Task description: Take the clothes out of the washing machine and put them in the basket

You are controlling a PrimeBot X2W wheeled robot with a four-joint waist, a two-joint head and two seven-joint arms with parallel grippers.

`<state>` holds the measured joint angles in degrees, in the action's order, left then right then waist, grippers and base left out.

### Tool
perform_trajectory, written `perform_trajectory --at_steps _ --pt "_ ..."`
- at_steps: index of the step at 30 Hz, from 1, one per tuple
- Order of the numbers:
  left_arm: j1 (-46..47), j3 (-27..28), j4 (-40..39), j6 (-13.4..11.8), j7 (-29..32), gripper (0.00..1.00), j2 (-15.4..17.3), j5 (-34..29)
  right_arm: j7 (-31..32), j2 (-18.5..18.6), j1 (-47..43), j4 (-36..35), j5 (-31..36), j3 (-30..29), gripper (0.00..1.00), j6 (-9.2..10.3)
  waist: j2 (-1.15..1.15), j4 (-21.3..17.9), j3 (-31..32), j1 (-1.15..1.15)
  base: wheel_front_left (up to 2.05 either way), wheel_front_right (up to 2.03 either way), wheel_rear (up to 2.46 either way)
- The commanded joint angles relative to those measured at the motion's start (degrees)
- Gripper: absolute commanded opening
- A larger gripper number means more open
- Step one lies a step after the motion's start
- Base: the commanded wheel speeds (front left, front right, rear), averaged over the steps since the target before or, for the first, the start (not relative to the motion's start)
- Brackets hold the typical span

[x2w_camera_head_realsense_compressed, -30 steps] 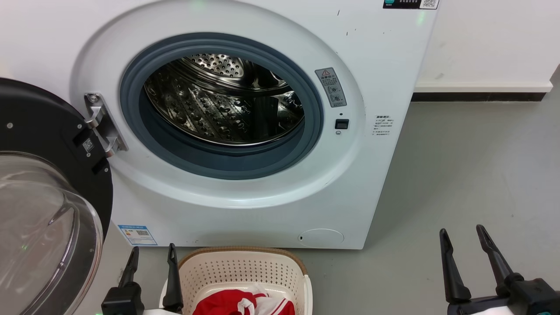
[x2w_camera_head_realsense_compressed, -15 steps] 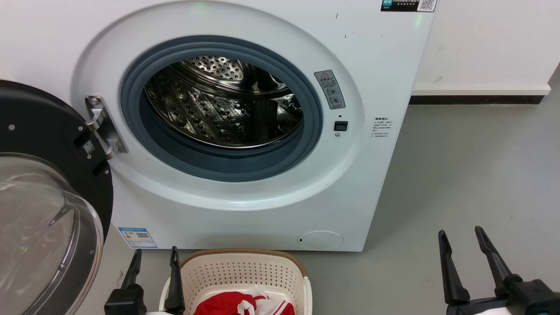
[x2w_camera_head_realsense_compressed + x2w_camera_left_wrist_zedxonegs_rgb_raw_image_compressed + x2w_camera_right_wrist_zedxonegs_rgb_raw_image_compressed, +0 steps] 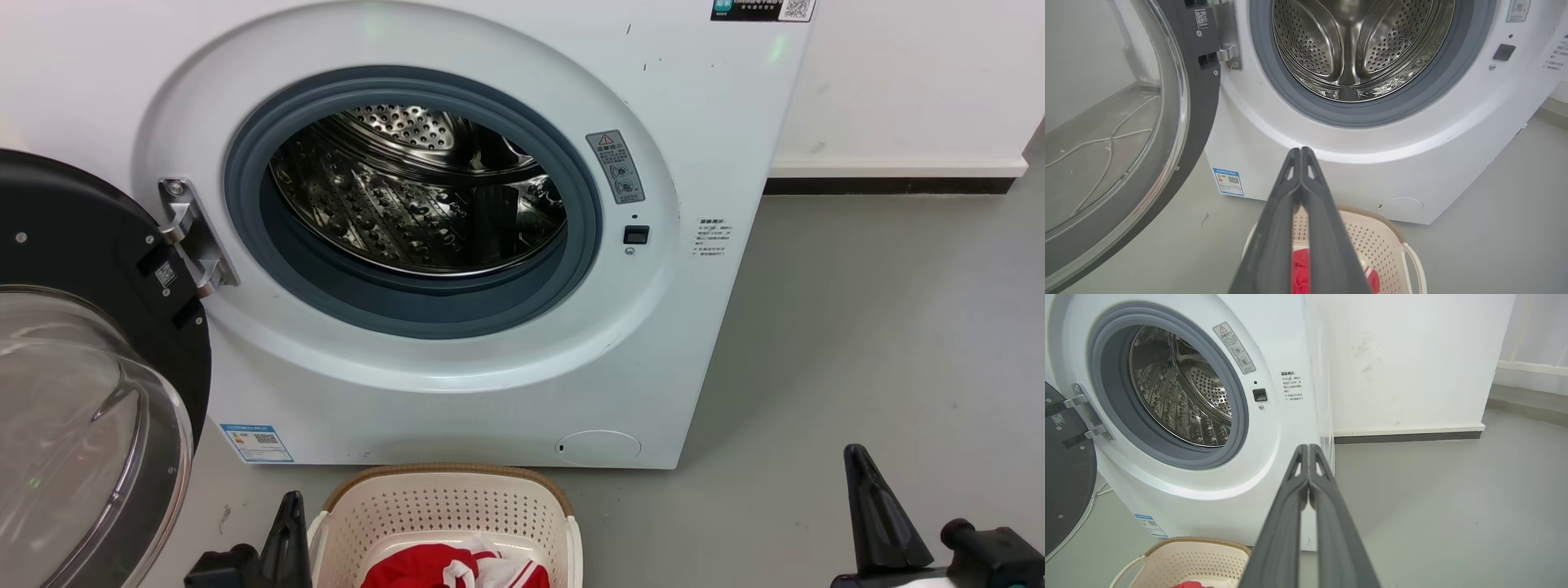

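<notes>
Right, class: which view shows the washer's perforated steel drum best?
The left wrist view: it looks straight into the perforated steel drum, though top cropped. The head and right wrist views catch it slanted.

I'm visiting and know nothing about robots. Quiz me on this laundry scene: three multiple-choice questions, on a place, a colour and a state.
1. Where is the basket?
A. on the floor before the washing machine
B. inside the drum
C. on top of the machine

2. What colours are the clothes in it?
A. blue and green
B. red and white
C. black

3. How is the door?
A. shut
B. open, swung left
C. taken off

Answers: 1 A, it stands on the floor at the machine's foot. 2 B, red cloth with white shows inside. 3 B, it hangs swung out at the left.
</notes>
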<state>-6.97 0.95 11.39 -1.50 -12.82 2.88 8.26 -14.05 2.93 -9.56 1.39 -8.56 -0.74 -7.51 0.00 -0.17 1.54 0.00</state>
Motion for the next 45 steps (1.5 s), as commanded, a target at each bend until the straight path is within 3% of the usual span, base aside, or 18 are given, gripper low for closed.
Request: perform_trajectory --at_steps 1,31,45 --pt "1.59 0.50 -0.64 0.23 0.37 0.00 0.04 2.30 0.37 0.41 0.99 -0.53 -2.51 0.06 0.00 0.00 0.00 0.00 -0.02 0.00 0.00 0.00 0.00" --pt "6.00 2.20 0.20 3.66 7.34 0.00 0.03 33.63 6.39 1.89 7.00 4.46 -35.37 -0.06 0.00 0.01 0.00 0.04 -0.46 0.00 0.00 0.00 0.00" --pt "7.65 2.93 0.73 4.81 10.00 0.00 0.03 44.58 8.83 2.10 8.89 6.19 -46.58 -0.49 0.00 0.01 0.00 0.06 -0.66 0.00 0.00 0.00 0.00"
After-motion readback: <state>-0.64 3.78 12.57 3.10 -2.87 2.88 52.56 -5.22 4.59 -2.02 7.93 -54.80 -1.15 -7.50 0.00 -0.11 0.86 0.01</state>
